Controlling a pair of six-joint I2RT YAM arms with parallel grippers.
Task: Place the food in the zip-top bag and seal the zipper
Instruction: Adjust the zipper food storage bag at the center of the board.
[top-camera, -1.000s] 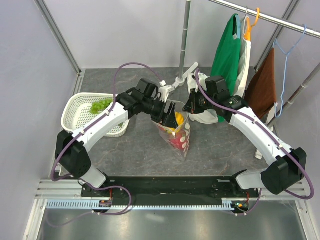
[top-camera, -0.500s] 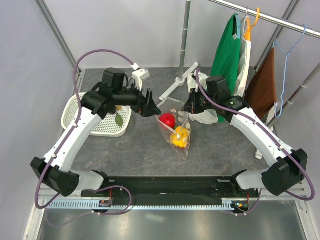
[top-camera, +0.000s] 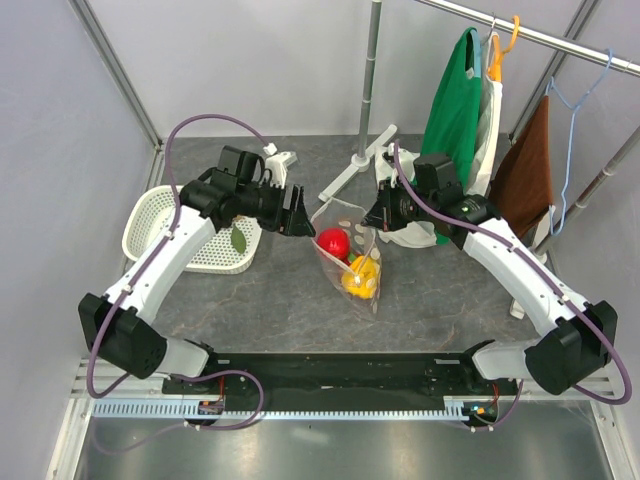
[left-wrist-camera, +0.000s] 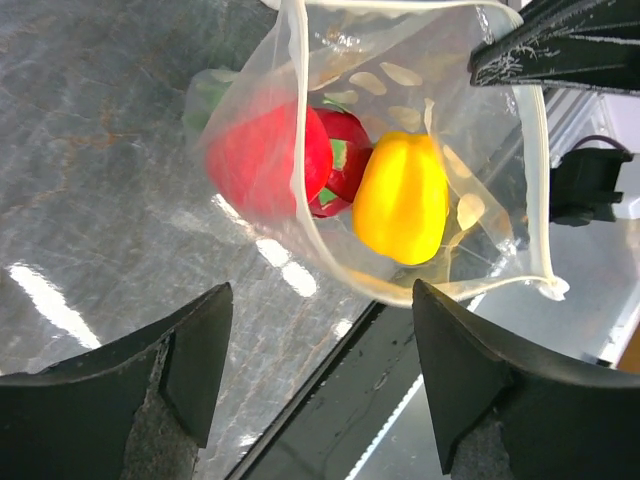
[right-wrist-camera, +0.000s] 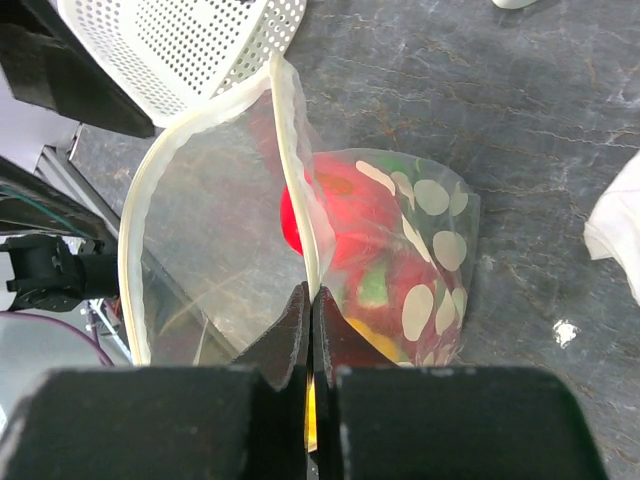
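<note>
Your right fingers (right-wrist-camera: 308, 318) are pinched together on the rim of the zip-top bag (top-camera: 352, 262), which stands mouth-open on the table (top-camera: 280, 300) near its middle. The red food (top-camera: 334, 241) and the yellow-orange food (top-camera: 361, 277) lie inside. Your left fingers (top-camera: 296, 213) are spread apart and empty, just left of the bag's mouth.

Bag (right-wrist-camera: 432, 262) pinched in the black right fingers (right-wrist-camera: 280, 347): clear film, white polka dots, pale rim strip (right-wrist-camera: 296, 170). Seen through it ahead of the black left fingers (left-wrist-camera: 190, 345): a red fruit (left-wrist-camera: 262, 160) with green tips, and a plain yellow-orange one (left-wrist-camera: 402, 197). Past the bag from the right fingers, the basket (right-wrist-camera: 200, 40) is white and perforated with a dark green leaf (top-camera: 238, 240) in it; the table (top-camera: 280, 300) is grey with marbled veining, the arms (top-camera: 520, 265) white with black joints, the cables (top-camera: 200, 124) purple.
</note>
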